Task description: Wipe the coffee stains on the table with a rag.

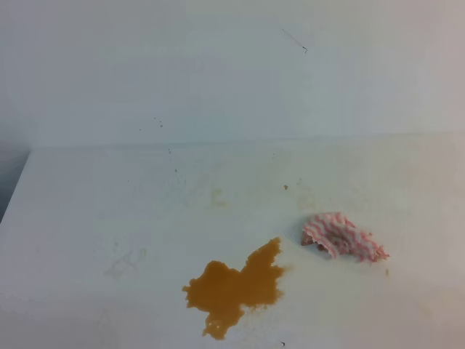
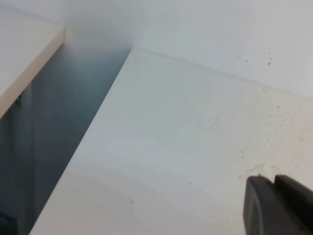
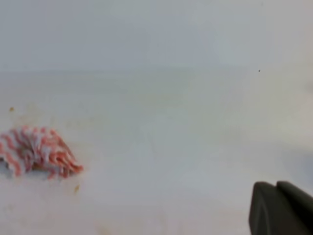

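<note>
An orange-brown coffee stain [image 1: 236, 285] with a lobed outline lies on the white table [image 1: 109, 203] near its front edge. The rag [image 1: 341, 236], a bunched pink-and-white zigzag cloth, rests just right of the puddle without touching it. In the right wrist view the rag [image 3: 36, 149] sits far left, well away from my right gripper [image 3: 277, 185], whose dark fingers press together empty at the bottom right. My left gripper [image 2: 275, 178] also shows two black fingers shut together with nothing between them, over bare table [image 2: 171, 147]. Neither gripper appears in the exterior high view.
A white wall [image 1: 218, 65] rises behind the table. The table's left edge drops into a dark gap [image 2: 63, 122], with another pale surface [image 2: 24, 54] beyond it. A faint yellowish smudge [image 1: 216, 196] marks the tabletop behind the puddle.
</note>
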You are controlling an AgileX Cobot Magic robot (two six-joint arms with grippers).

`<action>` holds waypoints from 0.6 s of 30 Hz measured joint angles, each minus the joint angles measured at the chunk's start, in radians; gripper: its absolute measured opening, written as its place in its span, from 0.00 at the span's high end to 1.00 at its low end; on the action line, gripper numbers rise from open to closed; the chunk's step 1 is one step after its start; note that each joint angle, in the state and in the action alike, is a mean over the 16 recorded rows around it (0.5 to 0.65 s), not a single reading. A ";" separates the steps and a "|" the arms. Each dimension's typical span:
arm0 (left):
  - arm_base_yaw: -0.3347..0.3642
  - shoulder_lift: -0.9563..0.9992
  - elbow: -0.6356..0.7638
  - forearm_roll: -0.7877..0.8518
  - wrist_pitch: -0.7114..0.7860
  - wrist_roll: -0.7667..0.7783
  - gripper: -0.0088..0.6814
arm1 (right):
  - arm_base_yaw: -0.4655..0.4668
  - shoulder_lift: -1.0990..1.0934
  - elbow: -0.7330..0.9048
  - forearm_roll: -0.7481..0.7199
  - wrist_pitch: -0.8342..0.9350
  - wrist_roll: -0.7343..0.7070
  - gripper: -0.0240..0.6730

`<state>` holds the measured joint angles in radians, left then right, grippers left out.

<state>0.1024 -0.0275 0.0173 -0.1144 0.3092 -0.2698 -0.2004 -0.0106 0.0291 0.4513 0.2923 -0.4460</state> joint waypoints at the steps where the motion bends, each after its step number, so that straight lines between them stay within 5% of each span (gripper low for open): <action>1: 0.000 0.000 0.002 0.000 0.000 0.000 0.99 | 0.000 0.000 0.000 0.022 -0.014 0.000 0.97; 18: 0.000 0.000 0.004 0.000 0.001 0.000 0.99 | 0.000 0.000 0.000 0.402 -0.231 -0.008 0.97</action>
<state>0.1024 -0.0275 0.0212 -0.1144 0.3104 -0.2700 -0.2004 -0.0106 0.0295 0.8531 0.0612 -0.4545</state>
